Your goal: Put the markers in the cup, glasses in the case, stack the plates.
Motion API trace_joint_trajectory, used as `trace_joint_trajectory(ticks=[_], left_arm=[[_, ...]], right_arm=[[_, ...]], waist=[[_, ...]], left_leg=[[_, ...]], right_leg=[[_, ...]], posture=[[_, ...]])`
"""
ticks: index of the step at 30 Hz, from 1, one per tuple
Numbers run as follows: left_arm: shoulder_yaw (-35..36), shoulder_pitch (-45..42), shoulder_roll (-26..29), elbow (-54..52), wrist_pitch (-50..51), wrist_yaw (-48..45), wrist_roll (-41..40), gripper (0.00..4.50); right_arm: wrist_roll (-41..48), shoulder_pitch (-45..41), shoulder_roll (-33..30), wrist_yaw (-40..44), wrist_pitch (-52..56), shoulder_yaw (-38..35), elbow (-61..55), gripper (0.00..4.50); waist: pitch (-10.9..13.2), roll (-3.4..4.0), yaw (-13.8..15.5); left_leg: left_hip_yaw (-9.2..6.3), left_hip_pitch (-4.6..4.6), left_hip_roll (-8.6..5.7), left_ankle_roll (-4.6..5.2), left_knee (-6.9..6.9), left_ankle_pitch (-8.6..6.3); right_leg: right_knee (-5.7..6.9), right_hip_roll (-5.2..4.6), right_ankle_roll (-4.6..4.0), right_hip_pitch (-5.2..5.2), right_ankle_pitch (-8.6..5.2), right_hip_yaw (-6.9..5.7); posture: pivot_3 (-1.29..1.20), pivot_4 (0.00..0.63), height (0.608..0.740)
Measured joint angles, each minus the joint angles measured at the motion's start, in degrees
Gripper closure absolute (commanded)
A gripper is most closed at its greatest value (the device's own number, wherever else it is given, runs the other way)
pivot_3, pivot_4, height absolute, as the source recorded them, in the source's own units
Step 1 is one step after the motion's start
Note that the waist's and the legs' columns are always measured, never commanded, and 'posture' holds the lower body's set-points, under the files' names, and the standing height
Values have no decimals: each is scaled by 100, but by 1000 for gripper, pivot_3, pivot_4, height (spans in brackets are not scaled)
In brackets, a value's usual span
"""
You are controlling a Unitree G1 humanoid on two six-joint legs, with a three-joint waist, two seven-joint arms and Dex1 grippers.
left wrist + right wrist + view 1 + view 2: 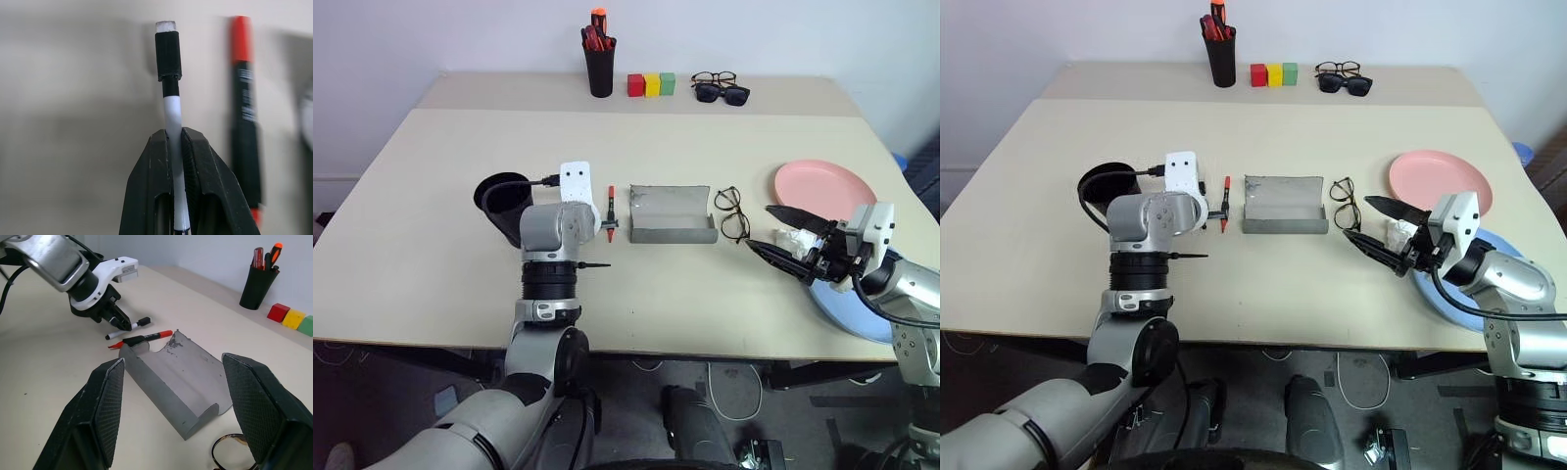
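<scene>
My left gripper (175, 134) is shut on the white marker (172, 110), whose black end points away from the fingers just above the table. The red-orange marker (244, 112) lies right beside it, next to the open grey case (673, 213). The wide black cup (497, 194) stands behind my left wrist, partly hidden by it. The wire-frame glasses (732, 213) lie just right of the case. The pink plate (824, 186) rests at the right, and the blue plate (850, 315) lies under my right arm. My right gripper (761, 227) hovers open near the glasses, holding nothing.
At the table's back stand a slim black pen cup (600, 69) with hand tools, three coloured blocks (651, 85), and thicker spectacles with sunglasses (721, 88). The table's front edge runs close below both arms.
</scene>
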Motion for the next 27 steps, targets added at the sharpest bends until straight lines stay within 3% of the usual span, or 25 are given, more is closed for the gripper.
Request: trace_joint_trajectory(ticks=[6, 11, 14, 17, 22, 27], left_arm=[[-1486, 364, 729, -1558, -584, -1129, -96, 4455], [-2195, 903, 1650, -2569, -2273, -1621, 286, 4455], [-1921, 1469, 1715, -2759, -4167, -1330, 602, 4455], [-1611, 2036, 2026, -2714, -5379, -891, 1074, 4455], [-876, 2691, 2037, -2007, -6773, -347, 1272, 4455], [-621, 3119, 1831, -1363, -7895, -43, 1286, 4455]], right_arm=[[-3, -126, -20, -29, 38, 3, 17, 1270], [-3, -307, -26, -32, 85, 14, 108, 1270], [-6, -451, -26, -30, 112, 58, 218, 1270], [-8, -611, -16, 0, 121, 137, 258, 1270], [-19, -737, 18, 28, 125, 279, 404, 1270], [-9, -864, 105, 75, 124, 376, 425, 1270]], waist=[[-1, 1, -8], [-3, 5, -28], [-4, 6, 8], [-5, 8, 7], [-4, 4, 37], [-5, 5, 36]], left_leg=[[0, 1, 1, -2, -1, 1], [3, 6, 3, -2, -3, 1], [5, 4, 3, -2, 0, 2], [7, 6, 2, -1, 0, 2], [5, -2, -2, 1, 9, 2], [5, 1, -3, 1, 6, 1]], right_leg=[[1, 0, -2, 0, 0, 1], [1, 0, -8, 0, 2, 3], [-3, -7, -16, 1, 2, 3], [-2, -9, -15, 2, 3, 4], [-4, -13, -15, 4, 4, 3], [-2, -13, -13, 4, 4, 2]], posture=[[0, 150, 740], [0, 150, 740], [0, 150, 740], [0, 150, 740], [0, 150, 740], [0, 150, 740]])
